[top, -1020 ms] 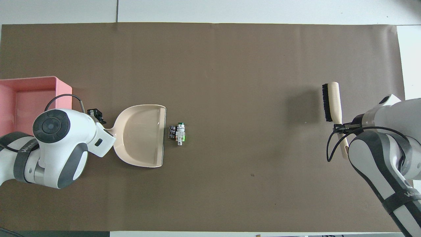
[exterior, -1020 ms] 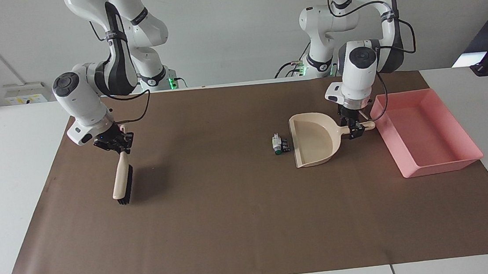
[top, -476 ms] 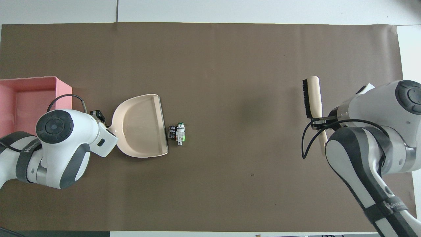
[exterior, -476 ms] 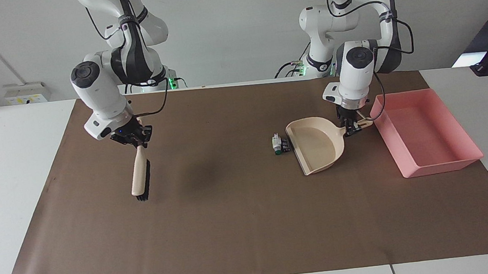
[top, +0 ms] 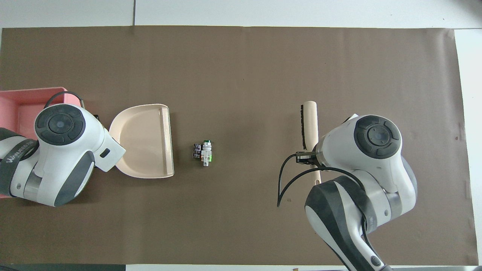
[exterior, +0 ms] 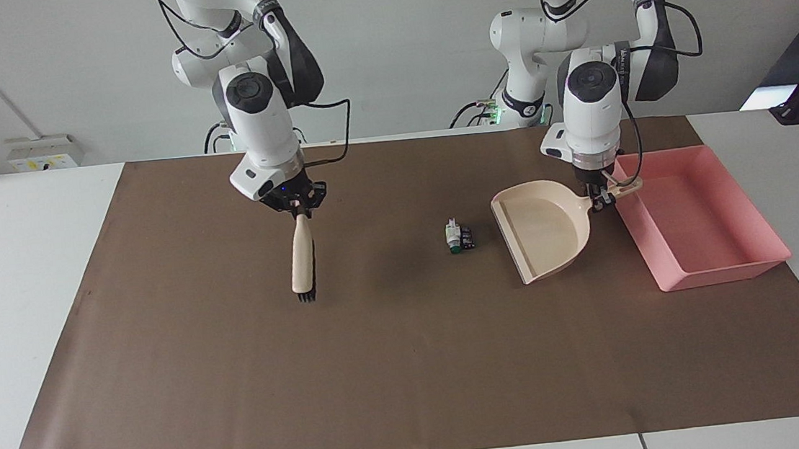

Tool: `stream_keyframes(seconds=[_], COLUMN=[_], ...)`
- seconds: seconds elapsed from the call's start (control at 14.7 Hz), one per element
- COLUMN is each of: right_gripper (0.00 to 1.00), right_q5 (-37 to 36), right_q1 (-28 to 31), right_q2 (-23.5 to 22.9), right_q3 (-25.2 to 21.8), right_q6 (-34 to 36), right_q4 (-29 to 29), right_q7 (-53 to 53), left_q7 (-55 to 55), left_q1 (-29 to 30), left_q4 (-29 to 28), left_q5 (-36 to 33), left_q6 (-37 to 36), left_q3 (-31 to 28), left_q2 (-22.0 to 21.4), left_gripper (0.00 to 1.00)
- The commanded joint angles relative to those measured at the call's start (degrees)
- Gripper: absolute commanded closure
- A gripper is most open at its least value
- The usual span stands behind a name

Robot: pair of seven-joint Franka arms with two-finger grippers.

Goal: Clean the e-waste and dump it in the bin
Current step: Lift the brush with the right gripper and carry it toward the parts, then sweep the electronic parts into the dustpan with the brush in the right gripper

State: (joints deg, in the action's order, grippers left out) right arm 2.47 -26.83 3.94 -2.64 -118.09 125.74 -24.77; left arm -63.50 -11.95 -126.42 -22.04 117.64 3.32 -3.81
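The e-waste (exterior: 458, 236), a white piece with a green end and small black blocks, lies on the brown mat in the middle; it also shows in the overhead view (top: 203, 152). My left gripper (exterior: 601, 196) is shut on the handle of the beige dustpan (exterior: 545, 230), held low beside the pink bin (exterior: 725, 272), its mouth facing the e-waste with a gap between. My right gripper (exterior: 299, 206) is shut on the handle of a beige brush (exterior: 301, 258) with black bristles. The brush hangs over the mat, toward the right arm's end from the e-waste.
The brown mat (exterior: 412, 368) covers most of the white table. In the overhead view the dustpan (top: 145, 141) sits between the bin (top: 19, 94) and the e-waste, and the brush (top: 310, 120) shows by my right gripper (top: 307, 157).
My right arm has carried the brush from its end of the table toward the e-waste. My left gripper has drawn the dustpan away from the e-waste toward the bin.
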Motion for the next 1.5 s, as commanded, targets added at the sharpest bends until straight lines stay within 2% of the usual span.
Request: stream_keyframes(seconds=[0.0,0.34,0.48,0.68,0.88,0.95,1.29,1.43], right_gripper=[1.00,1.00,1.00,1.00,1.00,1.00,1.00,1.00], right_q5=[1.1,1.3,3.0,3.0,2.2,2.1,2.1,3.1], right_q1=[-6.6,-15.3,-17.7,-20.3,-23.3,-23.6,-25.6,-27.6], right_q2=[0.1,-2.9,-5.0,-10.0,-18.5,-19.6,-22.0,-24.1], right_q3=[-0.2,0.0,0.0,0.0,0.1,0.1,0.2,0.2], right_q6=[-1.4,-7.7,-7.9,-7.0,-3.0,-2.8,-4.6,-7.8], right_q4=[-0.1,-0.4,-2.6,-8.0,-18.0,-19.1,-19.7,-20.0], right_q7=[-7.5,-14.3,-15.4,-16.8,-19.3,-19.5,-20.5,-20.8], left_q7=[0.5,0.2,0.7,0.7,0.9,0.9,1.2,1.5], left_q1=[-3.5,-4.1,-4.3,-5.0,-5.2,-5.2,-5.2,-5.2], left_q4=[-1.2,-1.4,-1.4,-2.7,-3.0,-3.0,-4.3,-5.0], left_q5=[-4.7,-5.4,-5.4,-5.4,-5.5,-5.5,-5.5,-5.5], left_q6=[-0.5,1.3,2.3,3.9,4.2,4.3,5.2,5.8], left_q3=[-0.2,-0.2,-0.1,-0.1,-0.1,-0.1,-0.1,-0.1], left_q2=[1.1,3.4,4.2,4.2,4.3,4.3,4.1,3.8], left_gripper=[1.00,1.00,1.00,1.00,1.00,1.00,1.00,1.00])
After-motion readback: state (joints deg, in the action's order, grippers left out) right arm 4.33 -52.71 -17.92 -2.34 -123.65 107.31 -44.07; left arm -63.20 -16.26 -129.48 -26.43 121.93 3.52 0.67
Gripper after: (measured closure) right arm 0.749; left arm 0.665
